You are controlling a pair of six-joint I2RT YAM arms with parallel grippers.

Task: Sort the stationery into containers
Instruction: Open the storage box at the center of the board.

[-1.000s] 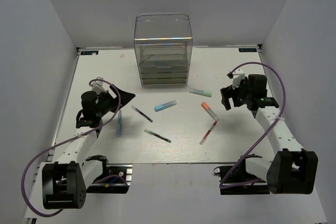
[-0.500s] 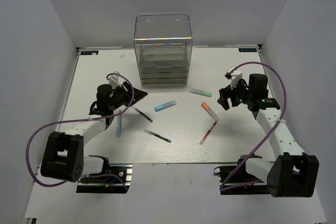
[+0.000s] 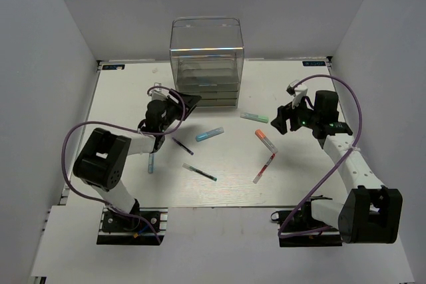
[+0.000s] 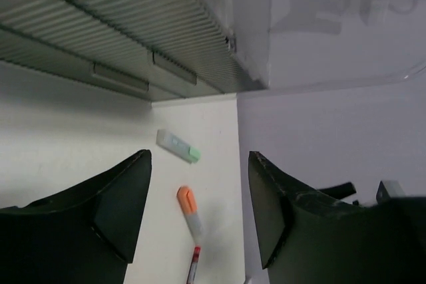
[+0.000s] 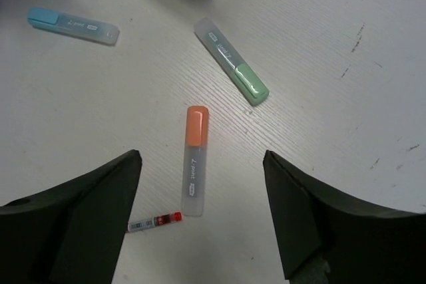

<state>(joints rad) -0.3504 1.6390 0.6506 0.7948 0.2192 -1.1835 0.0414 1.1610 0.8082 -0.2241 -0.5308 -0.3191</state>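
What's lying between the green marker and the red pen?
The orange marker lies on the table between the green marker and the red pen. The right wrist view shows it clearest.

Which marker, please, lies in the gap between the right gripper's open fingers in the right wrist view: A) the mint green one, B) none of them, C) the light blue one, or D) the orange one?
D: the orange-capped marker lies lengthwise on the table in the gap between the two fingers of the right gripper, which is open.
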